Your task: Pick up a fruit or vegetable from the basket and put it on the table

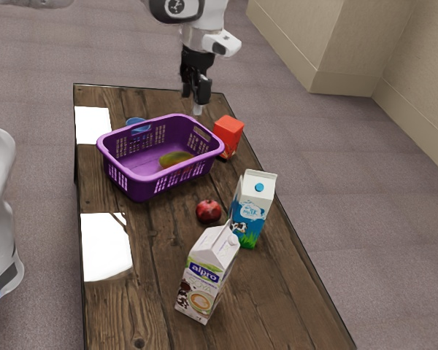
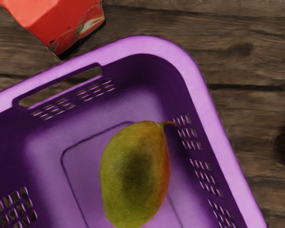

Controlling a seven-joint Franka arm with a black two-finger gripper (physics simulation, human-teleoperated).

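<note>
The mango point(image 2: 135, 175) lies on its side on the floor of the purple basket point(image 1: 137, 179), stem towards the long wall that faces the pomegranate point(image 1: 209, 212). The gripper point(image 1: 196, 102) hangs higher up; in the exterior view the fruit is below it and a little to that view's left. Whether the gripper is open or closed I cannot tell.

The coming move turns on the mango's long axis: it runs slantwise to the basket's walls, its stem end nearer the slotted end by the red carton point(image 1: 228, 135). The step in hand looks to be the approach, with the pick still to do. The grip should close across the fruit's width (the skin is rounded and may roll), and the descent must keep off the rim beside the stem before any lift to the table point(image 1: 155, 292).
</note>
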